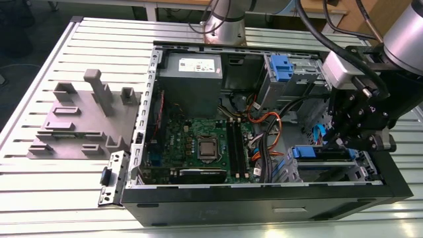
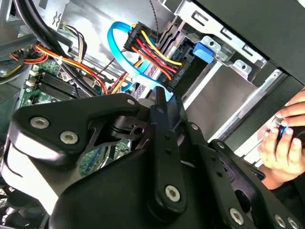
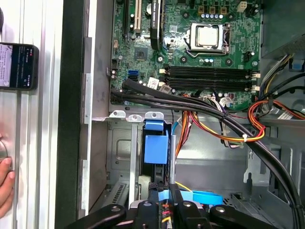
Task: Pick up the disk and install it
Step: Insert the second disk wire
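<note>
Tool (image 3: pixel 164 191) low in the open PC case (image 1: pixel 264 206), over the drive cage at ext. view's right. Tips drawn narrow, almost together, nothing seen gripped betw. them. Disk (image 3: pixel 156 149) sits down in cage slot, on edge, blue bracket end facing the tool, just beyond its tips. Contact w/ tool: can't tell. Thick black cable bundle (image 3: pixel 200 107) crosses betw. cage and motherboard (image 1: pixel 198 134). Light-blue flat data cable (image 2: pixel 119 52) loops beside a black connector w/ red, orange and yellow wires (image 2: pixel 159 55), both close to tool tip in second wrist view. Second blue latch (image 1: pixel 281 64) in upper bay, well apart from the disk. Grey power supply (image 1: pixel 191 74) at far corner of case. Case lies on slatted metal surface (image 1: pixel 39 198); grey moulded fixture (image 1: pixel 79 119) on the surface at ext. view's left. Person's hand (image 2: pixel 281 143) outside the case wall, holding sm. object, not identifiable. Phone (image 3: pixel 18 66) flat on surface.
</note>
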You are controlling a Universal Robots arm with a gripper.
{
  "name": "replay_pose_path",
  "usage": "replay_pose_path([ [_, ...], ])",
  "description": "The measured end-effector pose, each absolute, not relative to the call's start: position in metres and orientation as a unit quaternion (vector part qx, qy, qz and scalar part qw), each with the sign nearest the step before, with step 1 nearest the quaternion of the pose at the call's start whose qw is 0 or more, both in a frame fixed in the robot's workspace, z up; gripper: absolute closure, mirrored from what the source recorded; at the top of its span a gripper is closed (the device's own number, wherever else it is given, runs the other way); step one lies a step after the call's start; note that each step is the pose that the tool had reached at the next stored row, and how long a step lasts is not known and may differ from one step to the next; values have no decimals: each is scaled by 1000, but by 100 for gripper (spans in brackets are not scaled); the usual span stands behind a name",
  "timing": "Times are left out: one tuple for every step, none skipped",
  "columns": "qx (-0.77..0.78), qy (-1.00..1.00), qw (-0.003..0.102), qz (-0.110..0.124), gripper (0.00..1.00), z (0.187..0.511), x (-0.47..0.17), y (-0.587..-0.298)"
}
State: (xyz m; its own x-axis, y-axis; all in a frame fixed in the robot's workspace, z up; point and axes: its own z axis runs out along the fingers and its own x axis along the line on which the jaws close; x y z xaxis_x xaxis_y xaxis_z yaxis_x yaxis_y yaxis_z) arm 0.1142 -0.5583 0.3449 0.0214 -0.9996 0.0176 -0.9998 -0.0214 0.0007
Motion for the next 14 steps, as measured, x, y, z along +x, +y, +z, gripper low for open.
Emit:
replay_pose_path([
  [715, -699, 6, 6, 78, 345, 114, -558],
  [715, -699, 7, 6, 78, 345, 114, -558],
  [715, -699, 7, 6, 84, 345, 114, -558],
  [715, -699, 7, 6, 89, 345, 114, -558],
  [715, -699, 6, 6, 89, 345, 114, -558],
  [715, -699, 7, 6, 89, 345, 114, -558],
  [715, -699, 7, 6, 89, 345, 114, -558],
  [715, -699, 7, 6, 89, 345, 114, -558],
  [715, -699, 7, 6, 89, 345, 114, -558],
  [715, -699, 7, 6, 89, 345, 114, -558],
  [715, -699, 7, 6, 89, 345, 114, -558],
  [715, -699, 7, 6, 89, 345, 114, -558],
  [715, -699, 7, 6, 89, 345, 114, -558],
  [715, -699, 7, 6, 89, 345, 114, -558],
])
